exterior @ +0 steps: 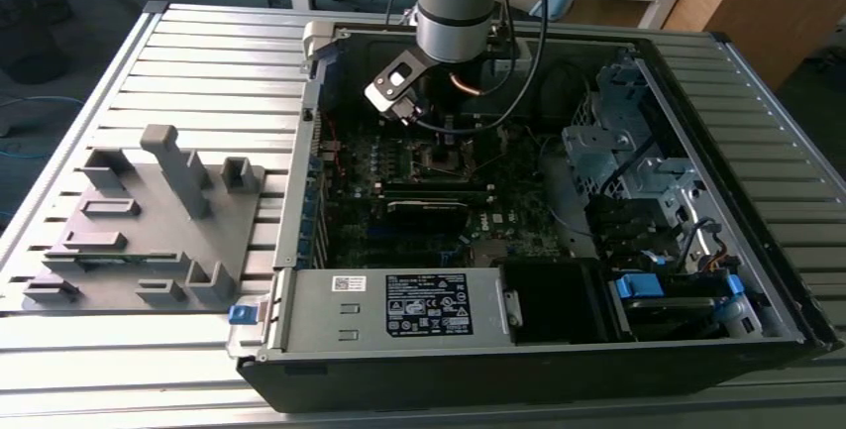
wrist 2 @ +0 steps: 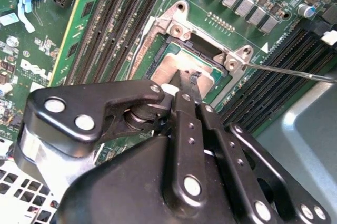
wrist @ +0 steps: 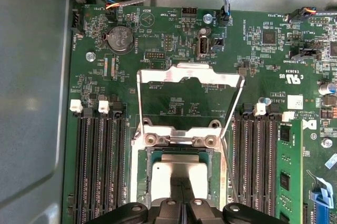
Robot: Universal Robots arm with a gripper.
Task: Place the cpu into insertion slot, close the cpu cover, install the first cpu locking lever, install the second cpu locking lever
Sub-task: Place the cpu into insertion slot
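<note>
silver cpu (wrist: 168,171) seated in insertion slot (wrist: 143,176), cpu cover (wrist: 189,74) raised — pincer (wrist: 185,190) pressed together, tips at the cpu

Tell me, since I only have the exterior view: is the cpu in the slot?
Observer: Yes. In the first wrist view the cpu lies in the slot, silver top up.
Operator: Is the cover closed over it?
Observer: No. The cover stands open, tilted back from the slot.
Operator: Where is the gripper?
Observer: In the second wrist view the gripper is down at the cpu's top, fingers shut.
</note>
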